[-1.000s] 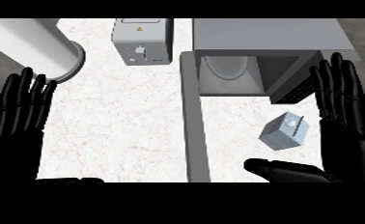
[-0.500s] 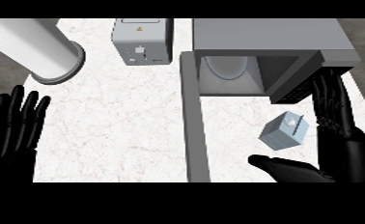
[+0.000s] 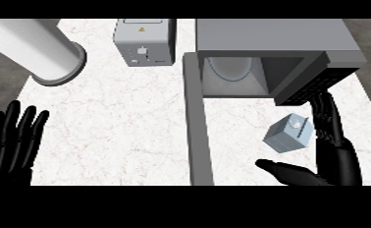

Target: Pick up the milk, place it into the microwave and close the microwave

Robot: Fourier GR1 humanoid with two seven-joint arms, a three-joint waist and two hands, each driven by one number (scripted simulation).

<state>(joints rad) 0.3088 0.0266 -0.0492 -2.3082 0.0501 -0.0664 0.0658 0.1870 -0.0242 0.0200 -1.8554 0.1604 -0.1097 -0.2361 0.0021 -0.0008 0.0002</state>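
The milk is a small pale blue carton standing on the counter just in front of the microwave. The microwave's cavity faces me and its grey door hangs open to the left. My right hand is open at the lower right, its fingers straight beside the carton's right side and its thumb stretched out below it, not closed on it. Fingers up, my left hand rests open at the lower left edge, far from the milk.
A grey toaster stands at the back centre. A large white cylinder lies at the back left. The grey door runs down the counter from the microwave's left side.
My right hand has come down and inward from beside the microwave's control panel to flank the milk carton. My left hand has sunk lower along the left edge.
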